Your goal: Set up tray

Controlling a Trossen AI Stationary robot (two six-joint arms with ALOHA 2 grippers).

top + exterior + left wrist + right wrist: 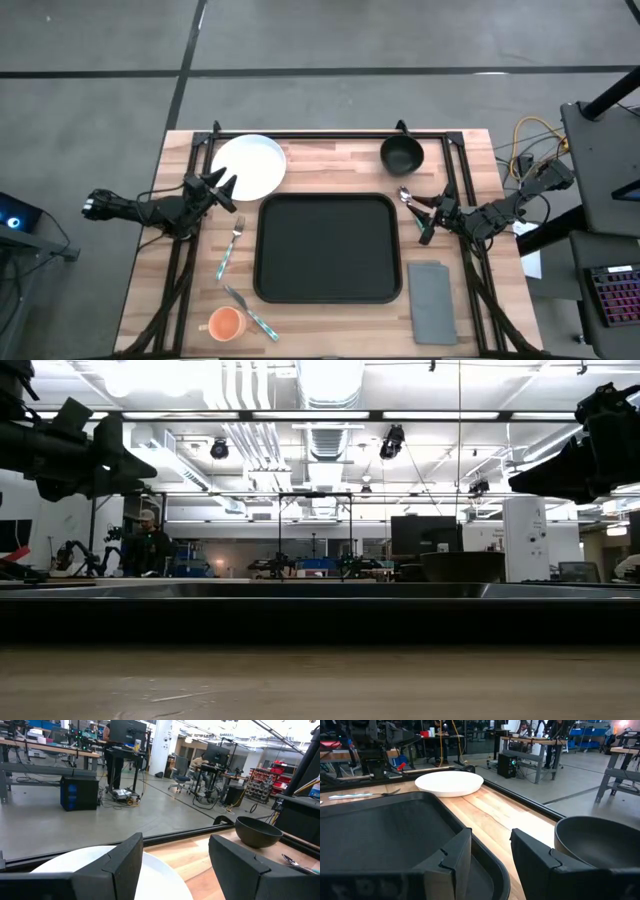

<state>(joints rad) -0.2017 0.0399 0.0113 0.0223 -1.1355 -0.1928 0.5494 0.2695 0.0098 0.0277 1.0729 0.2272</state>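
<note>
Dark jointed arms, black blocky fingers

tray: matt black plastic; table: pale wood planks | plate: glossy white

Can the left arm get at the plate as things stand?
Probably yes. The left tool hovers open at the plate's near edge, with nothing between them. The fork lies nearer the robot's side, out of the way.
</note>
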